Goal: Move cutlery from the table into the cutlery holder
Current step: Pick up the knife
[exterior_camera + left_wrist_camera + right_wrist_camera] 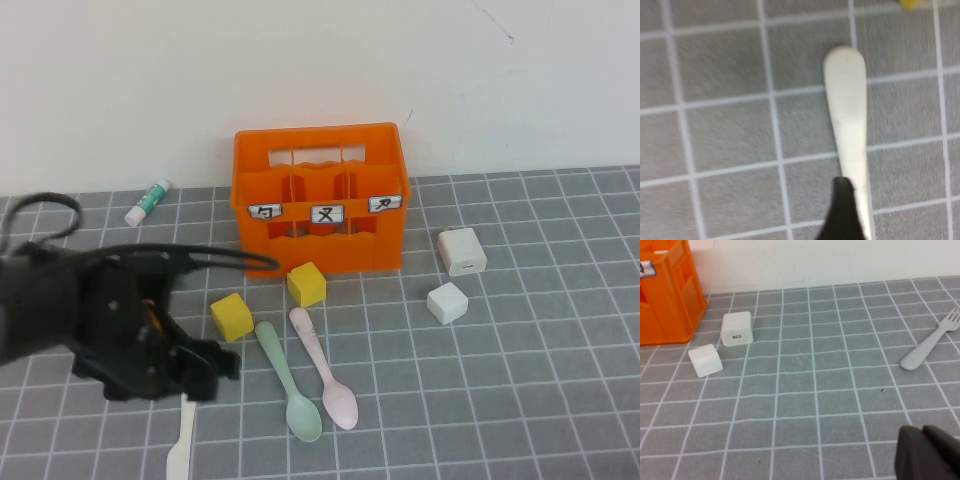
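Note:
The orange cutlery holder (320, 200) stands at the back of the grey tiled table (520, 380). The mint-green spoon (290, 385) and the pale pink spoon (325, 370) lie side by side in front of it. The cream-white knife (180, 440) lies at the front left. My left gripper (188, 385) is low over the knife's far end and open. In the left wrist view one black finger (842, 212) overlaps the knife (847, 115); the other finger is out of frame. My right gripper (927, 452) is shut and empty above bare tiles, out of the high view.
Two yellow cubes (231, 316) (307, 284) sit near the spoons' handles. A white charger (461, 251) and a white cube (447, 302) lie right of the holder. A white-and-green tube (148, 202) lies at the back left. A pale fork (927, 347) lies far right.

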Robot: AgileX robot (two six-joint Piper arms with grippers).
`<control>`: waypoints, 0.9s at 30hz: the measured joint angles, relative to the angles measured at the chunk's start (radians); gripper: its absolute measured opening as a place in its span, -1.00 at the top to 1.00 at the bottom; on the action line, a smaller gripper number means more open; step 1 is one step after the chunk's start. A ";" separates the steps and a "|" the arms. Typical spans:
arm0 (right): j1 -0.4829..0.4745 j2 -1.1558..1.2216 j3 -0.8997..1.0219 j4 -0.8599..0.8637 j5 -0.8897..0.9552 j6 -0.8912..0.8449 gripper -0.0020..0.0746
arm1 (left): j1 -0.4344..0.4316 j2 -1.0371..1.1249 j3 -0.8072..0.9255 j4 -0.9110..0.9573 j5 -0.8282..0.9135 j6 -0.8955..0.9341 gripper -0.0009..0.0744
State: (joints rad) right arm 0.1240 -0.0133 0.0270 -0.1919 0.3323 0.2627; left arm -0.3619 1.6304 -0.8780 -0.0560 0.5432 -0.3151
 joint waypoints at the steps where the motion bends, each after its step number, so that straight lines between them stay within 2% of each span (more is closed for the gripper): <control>1: 0.000 0.000 0.000 0.000 0.000 0.000 0.95 | -0.008 0.015 0.000 -0.002 0.000 0.000 -0.30; 4: 0.000 0.000 0.000 0.000 0.000 0.000 0.95 | -0.032 0.064 0.000 -0.007 0.000 0.002 -0.34; 14: 0.000 0.000 0.000 0.000 0.000 0.000 0.95 | -0.045 0.167 0.000 -0.023 -0.006 0.000 0.01; 24: 0.000 0.000 0.000 0.000 0.000 0.000 0.95 | -0.045 0.168 0.000 0.001 -0.019 0.000 0.06; 27: 0.000 0.000 0.000 0.000 0.000 0.000 0.95 | -0.045 0.169 0.000 0.006 -0.044 0.000 0.16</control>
State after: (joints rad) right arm 0.1240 -0.0133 0.0270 -0.1919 0.3323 0.2627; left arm -0.4067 1.7995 -0.8780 -0.0496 0.4988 -0.3149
